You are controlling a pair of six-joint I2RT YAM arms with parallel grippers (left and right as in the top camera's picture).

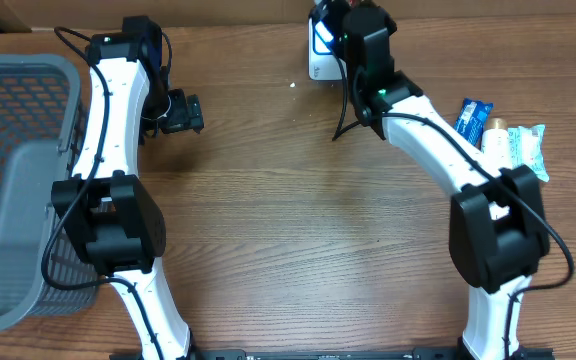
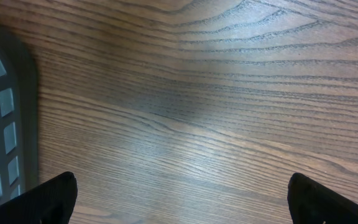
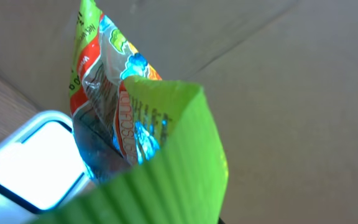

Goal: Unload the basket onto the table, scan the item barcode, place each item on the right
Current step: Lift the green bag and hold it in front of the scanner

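Packet (image 3: 148, 155) of crinkly glossy green foil near rounded white scanner (image 3: 36, 165)

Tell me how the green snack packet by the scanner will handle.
The green packet is probably floppy: its film is creased and folded. Likely light for its size, being thin foil. Glossy, so possibly slippery.

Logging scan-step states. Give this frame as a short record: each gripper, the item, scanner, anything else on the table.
left gripper: open, empty, over the table beside gray basket
right gripper: shut on green snack packet
scanner: white, window lit, right by the packet
other items: a few packaged goods at the table's right side
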